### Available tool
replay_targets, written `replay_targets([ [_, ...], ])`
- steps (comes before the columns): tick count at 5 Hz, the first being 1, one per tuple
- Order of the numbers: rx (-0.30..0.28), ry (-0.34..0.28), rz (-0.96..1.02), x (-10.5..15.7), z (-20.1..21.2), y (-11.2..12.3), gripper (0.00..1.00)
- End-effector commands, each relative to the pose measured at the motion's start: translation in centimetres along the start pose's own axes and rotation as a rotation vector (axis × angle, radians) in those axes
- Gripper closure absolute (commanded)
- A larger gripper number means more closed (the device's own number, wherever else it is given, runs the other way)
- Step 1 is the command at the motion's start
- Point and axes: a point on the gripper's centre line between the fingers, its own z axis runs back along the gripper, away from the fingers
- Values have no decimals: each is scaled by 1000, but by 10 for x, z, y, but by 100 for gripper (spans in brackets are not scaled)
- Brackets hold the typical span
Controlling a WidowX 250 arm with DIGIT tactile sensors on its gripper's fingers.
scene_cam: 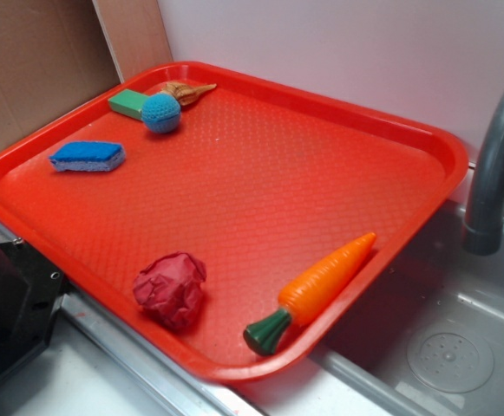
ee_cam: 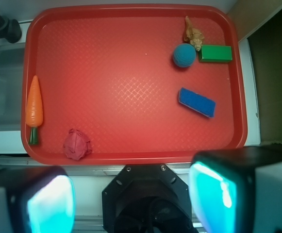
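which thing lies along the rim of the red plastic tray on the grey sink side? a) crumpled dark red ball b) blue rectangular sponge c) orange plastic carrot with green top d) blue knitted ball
c, the orange plastic carrot lies right along the rim of the red plastic tray beside the grey sink

Claw (ee_cam: 133, 198) aloft, fingers (ee_cam: 213, 194) spread wide

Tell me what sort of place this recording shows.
Probably a toy kitchen sink unit: a curved grey faucet stands at a grey sink basin, and a red plastic tray holds an orange plastic toy carrot.
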Motion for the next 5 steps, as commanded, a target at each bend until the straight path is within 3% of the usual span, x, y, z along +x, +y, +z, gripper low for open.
replay_targets([
  [1, 0, 0, 0, 0, 0, 0, 0],
  [2, -11, 11, 27, 25, -42, -43, 0],
  [3, -133, -67, -63, 48, -89, -83, 0],
  [4, -153, -49, -96, 51, -120, -102, 0],
  [5, -153, -49, -96, 51, -120, -102, 0],
])
